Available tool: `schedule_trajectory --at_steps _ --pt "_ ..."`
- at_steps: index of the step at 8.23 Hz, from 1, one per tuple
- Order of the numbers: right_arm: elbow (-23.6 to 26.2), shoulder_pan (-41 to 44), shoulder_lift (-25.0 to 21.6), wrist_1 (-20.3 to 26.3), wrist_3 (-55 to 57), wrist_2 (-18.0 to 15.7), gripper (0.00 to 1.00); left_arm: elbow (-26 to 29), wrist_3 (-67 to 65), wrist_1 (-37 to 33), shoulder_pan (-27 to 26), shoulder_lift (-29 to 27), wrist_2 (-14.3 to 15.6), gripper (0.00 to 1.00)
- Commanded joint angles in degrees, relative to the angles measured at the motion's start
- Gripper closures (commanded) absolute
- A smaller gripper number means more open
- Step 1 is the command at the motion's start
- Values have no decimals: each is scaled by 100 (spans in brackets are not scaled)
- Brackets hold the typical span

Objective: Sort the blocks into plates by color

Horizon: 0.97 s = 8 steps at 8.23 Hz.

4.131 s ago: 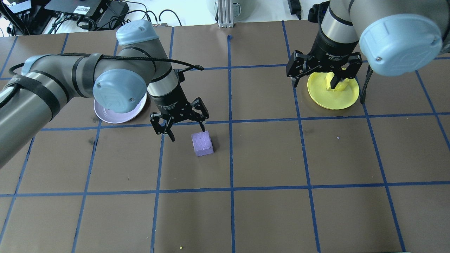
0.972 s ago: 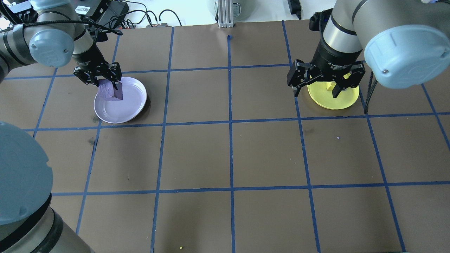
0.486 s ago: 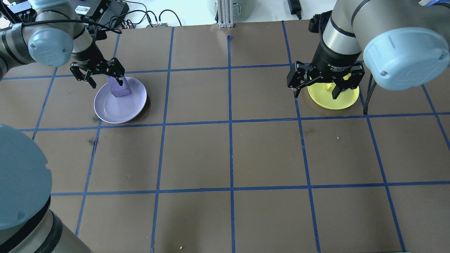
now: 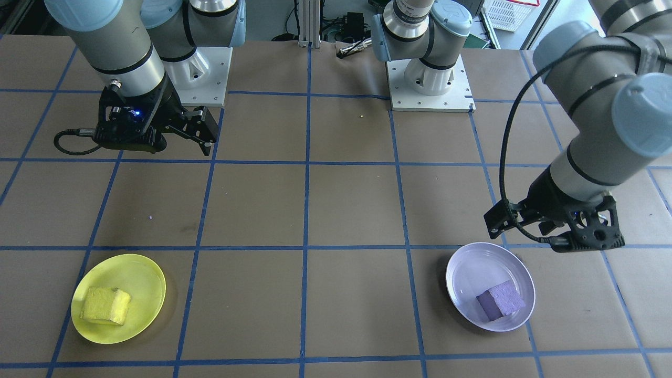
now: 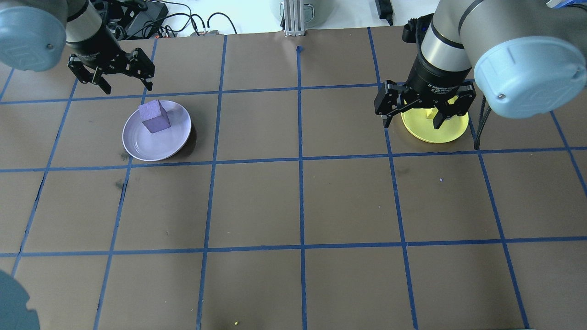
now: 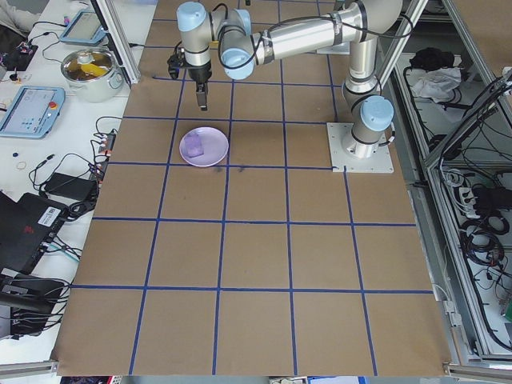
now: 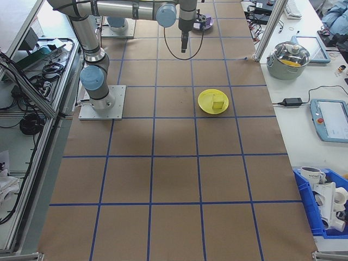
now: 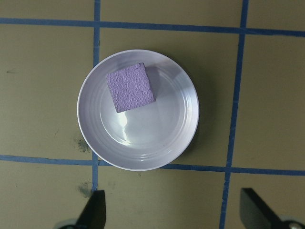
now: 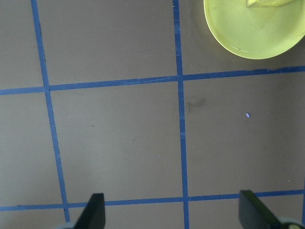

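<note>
The purple block (image 5: 155, 117) lies free in the lavender plate (image 5: 151, 144), toward the plate's far side. The left wrist view shows the same block (image 8: 130, 87) and plate (image 8: 143, 138) from straight above. My left gripper (image 5: 128, 87) hangs open and empty, raised by the plate's near rim. The yellow block (image 4: 106, 305) rests in the yellow plate (image 4: 131, 278). My right gripper (image 5: 412, 123) stands open and empty, high over the plate's near-left side. In the overhead view it hides most of that block, and the right wrist view catches the plate (image 9: 248, 33) only at its top right.
Brown table cover with a blue tape grid (image 5: 300, 158). Cables and electronics (image 5: 137, 18) lie past the far edge. Both arm bases (image 4: 428, 79) stand on the robot's side. A tiny yellow crumb (image 5: 235, 322) sits near the front edge.
My left gripper opened, dropped the purple block into the lavender plate, then pulled up and back. The right gripper has stayed open above the yellow plate.
</note>
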Motion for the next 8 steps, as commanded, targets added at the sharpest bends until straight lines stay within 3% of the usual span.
schedule_trajectory --at_steps 1,4,8 --pt "0 0 1 16 14 0 0 -26 -765 -264 -600 739 5 0" --pt "-35 -35 1 61 5 -9 0 -35 -1593 -273 -1243 978 31 0" --pt "-114 -44 -43 52 40 -8 0 -44 -1577 -255 -1271 1040 22 0"
